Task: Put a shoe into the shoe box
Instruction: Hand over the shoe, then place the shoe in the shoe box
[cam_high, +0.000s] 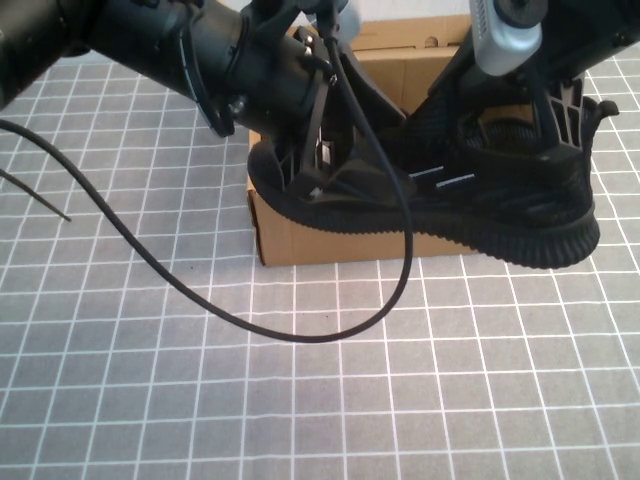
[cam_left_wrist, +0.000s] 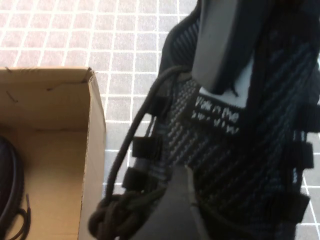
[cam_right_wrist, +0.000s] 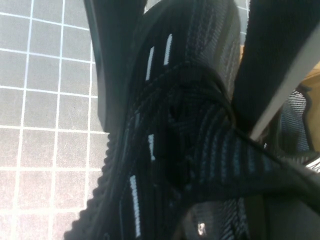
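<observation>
grid mat (cam_high: 300, 400); shoe (cam_high: 480, 210) hides shoe box (cam_high: 300, 235); left gripper (cam_high: 315, 150), right gripper (cam_high: 560, 120) jaws grasping shoe.

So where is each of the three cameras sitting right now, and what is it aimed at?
High view: raised on the robot's side, angled down at the shoe above the shoe box; both arms show.
Left wrist view: on the left gripper, facing the shoe's laces and open box.
Right wrist view: on the right gripper, facing the shoe's side.
All three share the shoe.
</observation>
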